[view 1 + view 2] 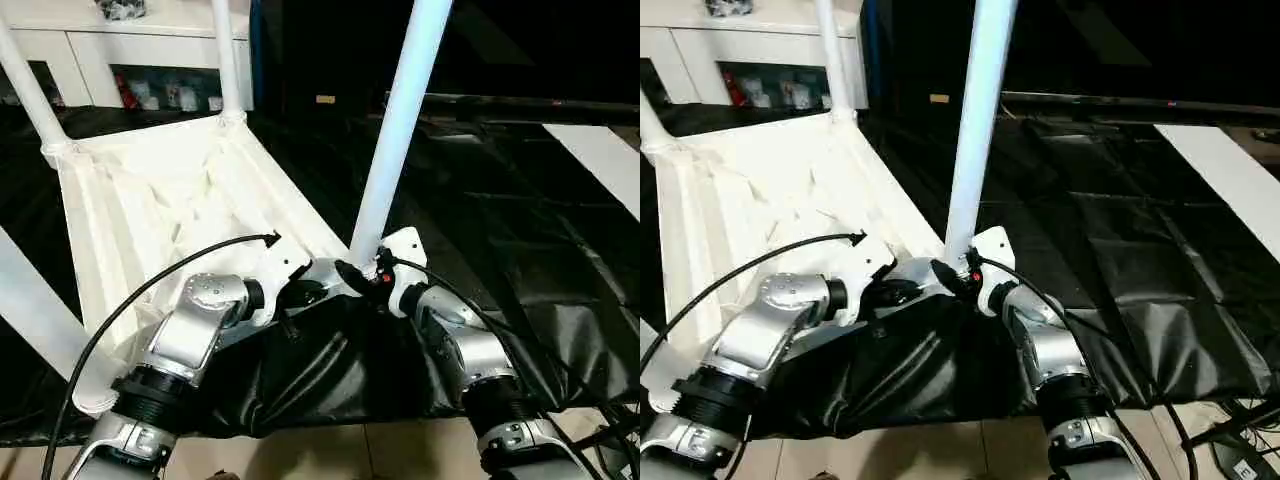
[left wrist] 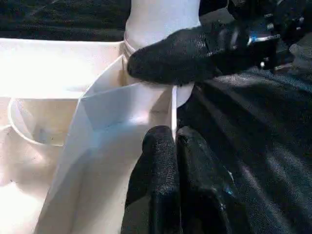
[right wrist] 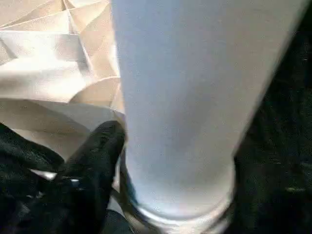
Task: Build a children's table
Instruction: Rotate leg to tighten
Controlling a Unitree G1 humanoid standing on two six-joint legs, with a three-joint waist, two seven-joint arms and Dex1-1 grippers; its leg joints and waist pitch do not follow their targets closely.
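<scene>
The white table top (image 1: pixel 130 220) lies upside down on a black cloth, ribs facing up. Three legs stand in its corner sockets: far left (image 1: pixel 30 90), far right (image 1: pixel 228 60) and near left (image 1: pixel 40 320). A fourth leg (image 1: pixel 400 120) rises from the near right socket. My right gripper (image 1: pixel 365 270) is around the foot of this leg, one finger (image 2: pixel 185 53) lying against the tube just above the socket. In the right wrist view the leg (image 3: pixel 185 97) is very close, with a black finger (image 3: pixel 97 151) beside it. My left gripper (image 2: pixel 174 134) is shut on the top's thin rim next to that socket.
The black cloth (image 1: pixel 500 230) covers the work table and bunches up under my forearms. A white cabinet (image 1: pixel 130 50) with glass doors stands behind the table top. A flat white panel (image 1: pixel 600 160) lies at the far right. Cables trail near my right arm.
</scene>
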